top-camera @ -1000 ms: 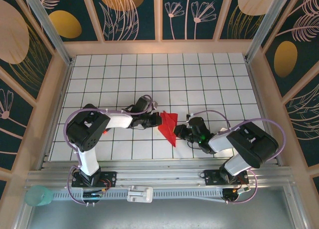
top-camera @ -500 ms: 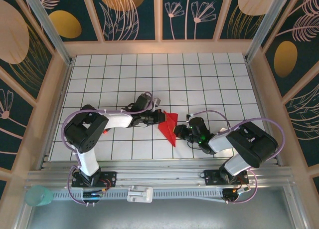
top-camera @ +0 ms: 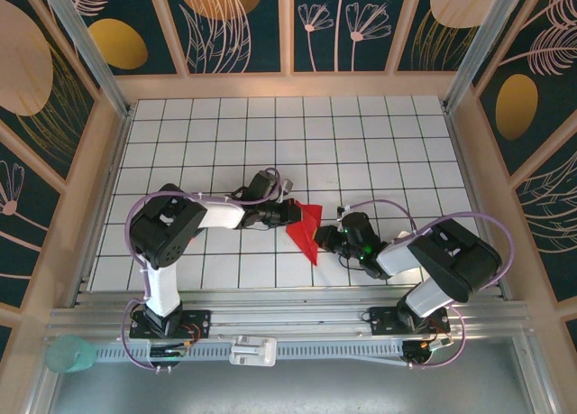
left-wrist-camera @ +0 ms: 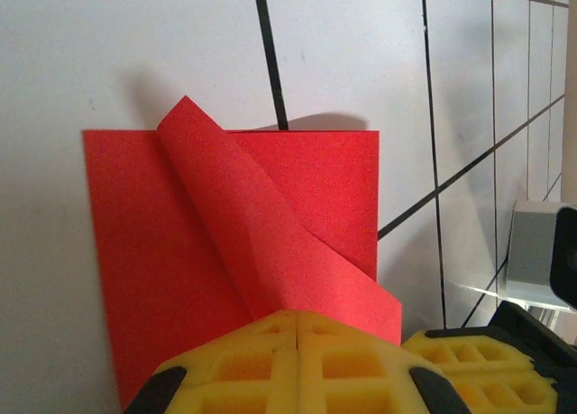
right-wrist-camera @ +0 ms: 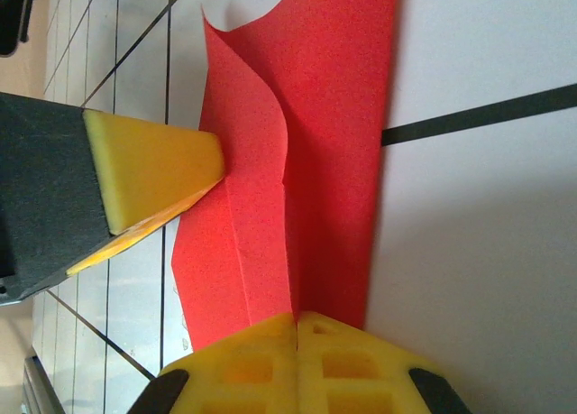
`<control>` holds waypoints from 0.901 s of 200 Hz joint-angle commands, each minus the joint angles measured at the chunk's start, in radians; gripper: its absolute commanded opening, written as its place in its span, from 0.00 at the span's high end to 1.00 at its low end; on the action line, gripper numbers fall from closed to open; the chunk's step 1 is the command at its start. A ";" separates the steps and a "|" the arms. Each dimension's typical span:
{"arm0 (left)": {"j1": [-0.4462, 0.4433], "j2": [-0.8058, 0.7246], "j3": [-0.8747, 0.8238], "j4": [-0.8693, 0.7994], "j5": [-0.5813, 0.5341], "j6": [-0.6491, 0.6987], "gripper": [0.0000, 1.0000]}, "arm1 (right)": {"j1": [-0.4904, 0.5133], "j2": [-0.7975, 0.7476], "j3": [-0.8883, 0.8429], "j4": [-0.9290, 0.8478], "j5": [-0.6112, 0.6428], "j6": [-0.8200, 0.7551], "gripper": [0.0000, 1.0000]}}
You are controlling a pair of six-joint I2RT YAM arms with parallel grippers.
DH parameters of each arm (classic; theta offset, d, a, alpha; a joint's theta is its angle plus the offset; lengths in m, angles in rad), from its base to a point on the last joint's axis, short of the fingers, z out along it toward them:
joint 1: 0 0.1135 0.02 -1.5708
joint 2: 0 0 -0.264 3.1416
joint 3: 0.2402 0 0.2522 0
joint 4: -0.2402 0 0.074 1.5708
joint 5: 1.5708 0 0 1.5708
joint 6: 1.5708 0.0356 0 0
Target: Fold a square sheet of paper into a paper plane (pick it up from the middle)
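Both the left hand and right hand are pressed together, tips touching the creased paper toward the worktop's near edge.

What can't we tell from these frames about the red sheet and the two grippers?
1. Left wrist: the near edge of the bright red paper sheet is hidden behind the left gripper and its yellow foam pads. Pinched or only pressed is unclear.
2. Right wrist: same, behind the right gripper.
3. Top: fold lines too small.

White gridded table carries a creased red paper.
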 commanded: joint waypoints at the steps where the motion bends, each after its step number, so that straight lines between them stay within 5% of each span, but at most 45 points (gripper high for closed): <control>1: -0.008 0.022 0.017 0.039 0.023 -0.019 0.93 | 0.006 0.047 -0.024 -0.065 0.028 -0.021 1.00; 68: -0.008 0.044 0.000 -0.026 -0.047 0.011 0.96 | 0.004 0.021 -0.004 -0.098 0.015 -0.056 1.00; 180: -0.007 0.067 -0.021 -0.086 -0.113 0.057 1.00 | 0.004 -0.203 0.038 -0.347 0.033 -0.157 0.83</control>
